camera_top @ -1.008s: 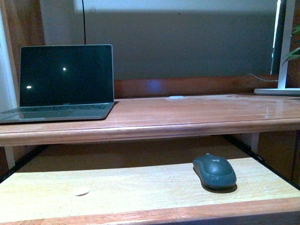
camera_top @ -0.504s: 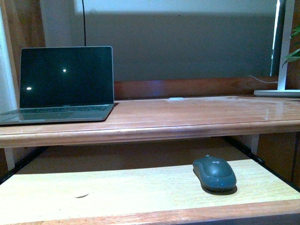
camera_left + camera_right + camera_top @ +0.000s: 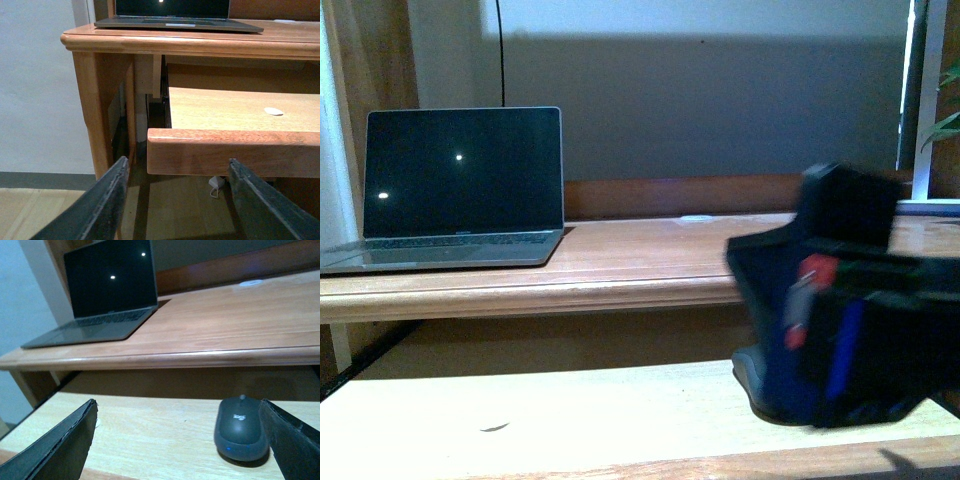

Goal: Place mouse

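1. An open laptop (image 3: 460, 185) stands at the left end of a wooden desk (image 3: 640, 265), its screen dark but for two small points of light.
2. A thin black cable (image 3: 501, 50) runs up the wall behind the laptop.
3. Below the desk top, a pale wooden tray (image 3: 570, 410) lies pulled out, with a small dark mark (image 3: 495, 428) near its front edge.
4. The robot's right arm (image 3: 840, 300), a blurred dark mass with red and blue patches, fills the right side above the tray.
5. Only the left edge of the mouse (image 3: 747, 377) shows beneath the arm; whether the two touch cannot be told.
6. Green leaves (image 3: 945, 125) show at the far right edge.
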